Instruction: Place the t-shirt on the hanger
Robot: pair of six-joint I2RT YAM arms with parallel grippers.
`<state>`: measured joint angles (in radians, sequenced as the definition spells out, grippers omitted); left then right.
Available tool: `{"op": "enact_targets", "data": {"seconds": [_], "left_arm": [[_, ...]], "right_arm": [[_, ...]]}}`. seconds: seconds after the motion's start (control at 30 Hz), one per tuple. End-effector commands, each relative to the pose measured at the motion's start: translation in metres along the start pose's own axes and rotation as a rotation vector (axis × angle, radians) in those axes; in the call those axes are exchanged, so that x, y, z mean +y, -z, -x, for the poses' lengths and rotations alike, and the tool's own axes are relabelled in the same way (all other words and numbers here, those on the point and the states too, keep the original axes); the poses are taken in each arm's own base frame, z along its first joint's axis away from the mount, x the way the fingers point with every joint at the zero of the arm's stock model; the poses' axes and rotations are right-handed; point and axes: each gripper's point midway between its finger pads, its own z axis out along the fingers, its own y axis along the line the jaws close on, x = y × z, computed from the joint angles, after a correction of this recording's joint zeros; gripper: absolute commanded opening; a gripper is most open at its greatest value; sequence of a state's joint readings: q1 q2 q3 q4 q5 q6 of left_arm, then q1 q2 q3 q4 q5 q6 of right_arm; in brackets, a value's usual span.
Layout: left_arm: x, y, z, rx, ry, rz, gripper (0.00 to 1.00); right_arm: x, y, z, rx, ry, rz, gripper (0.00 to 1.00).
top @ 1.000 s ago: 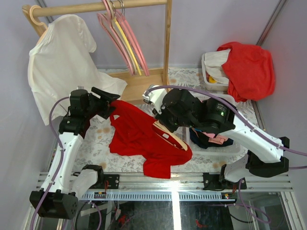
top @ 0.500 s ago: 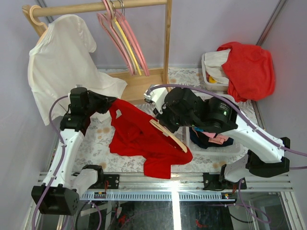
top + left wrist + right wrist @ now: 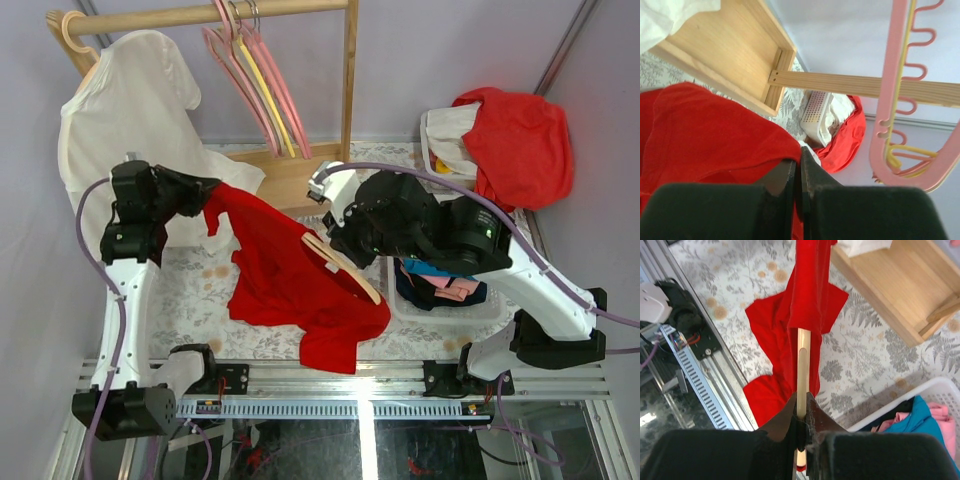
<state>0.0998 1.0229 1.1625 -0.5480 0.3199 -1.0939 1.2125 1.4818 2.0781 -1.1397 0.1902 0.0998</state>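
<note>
White t-shirt (image 3: 120, 120): at your far left, soft cream cloth hangs in loose folds from the round wooden rail (image 3: 200, 16).
Left hand (image 3: 205, 190): its two dark fingers are pinched tight on a folded edge of the t-shirt (image 3: 285, 275). It holds that edge raised above the surface (image 3: 195, 290), near the rack's flat wooden base (image 3: 290, 178).
Pink hangers (image 3: 250, 80): thin plastic with wavy notches, hooked on the rail with a yellow hanger (image 3: 270, 100) among them. Your left wrist view shows one pink loop (image 3: 895, 100) close by.
T-shirt: bright red matte cloth, drawn up in a slanting sheet from your left hand toward the right arm. Its lower part lies crumpled on the surface, with one fold reaching the near metal edge.
Hanger (image 3: 360, 283): pale, smooth, flat wood with a gently curved arm, tilted above the surface. Your right wrist view shows its far end (image 3: 803, 355) going into the red cloth (image 3: 807, 295), which drapes over it.
Right hand (image 3: 801, 407): clenched on the hanger's bare arm, with the thin wooden edge between its dark fingers.
Surface: a pale cloth printed with grey ferns and small orange blooms.
Tray (image 3: 480, 310): shallow white plastic under the right arm, holding teal and pink cloth.
Basket (image 3: 432, 150): white and perforated, at the back right, with a bulky red-orange garment (image 3: 520, 140) spilling over it.
</note>
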Motion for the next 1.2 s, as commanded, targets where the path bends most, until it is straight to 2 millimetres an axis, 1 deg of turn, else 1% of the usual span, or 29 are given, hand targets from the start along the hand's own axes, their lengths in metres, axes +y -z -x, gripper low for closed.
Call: {"op": "enact_targets", "data": {"seconds": [0.0,0.1,0.17,0.33,0.47,0.6,0.77,0.87,1.0,1.1,1.17], "left_arm": [[-0.035,0.014,0.018,-0.005,-0.048,-0.080,0.00],[-0.050,0.020,0.030,-0.028,-0.058,-0.102,0.00],[-0.058,0.023,0.036,-0.036,-0.061,-0.109,0.00],[-0.073,0.030,0.053,-0.062,-0.065,-0.134,0.00],[-0.082,0.033,0.067,-0.073,-0.057,-0.153,0.00],[-0.096,0.038,0.078,-0.089,-0.056,-0.188,0.00],[-0.113,0.044,0.093,-0.109,-0.062,-0.211,0.00],[-0.116,0.047,0.100,-0.125,-0.065,-0.216,0.00],[-0.109,0.043,0.108,-0.133,-0.057,-0.199,0.00],[-0.109,0.042,0.107,-0.125,-0.055,-0.206,0.00],[-0.111,0.047,0.106,-0.139,-0.070,-0.212,0.11]], "right_arm": [[-0.008,0.025,0.028,-0.097,0.063,-0.003,0.00],[-0.006,0.032,0.043,-0.143,0.058,0.011,0.00],[-0.005,0.032,0.047,-0.155,0.057,0.016,0.00],[-0.005,0.028,0.042,-0.145,0.060,0.014,0.00],[-0.007,0.033,0.039,-0.153,0.057,0.008,0.00],[-0.009,0.039,0.044,-0.180,0.056,0.004,0.00],[-0.007,0.034,0.051,-0.191,0.062,0.009,0.00],[-0.006,0.028,0.054,-0.190,0.069,0.007,0.00],[-0.007,0.028,0.051,-0.188,0.065,0.002,0.00],[-0.008,0.029,0.051,-0.198,0.064,0.000,0.00],[-0.007,0.027,0.053,-0.198,0.066,-0.001,0.00]]}}
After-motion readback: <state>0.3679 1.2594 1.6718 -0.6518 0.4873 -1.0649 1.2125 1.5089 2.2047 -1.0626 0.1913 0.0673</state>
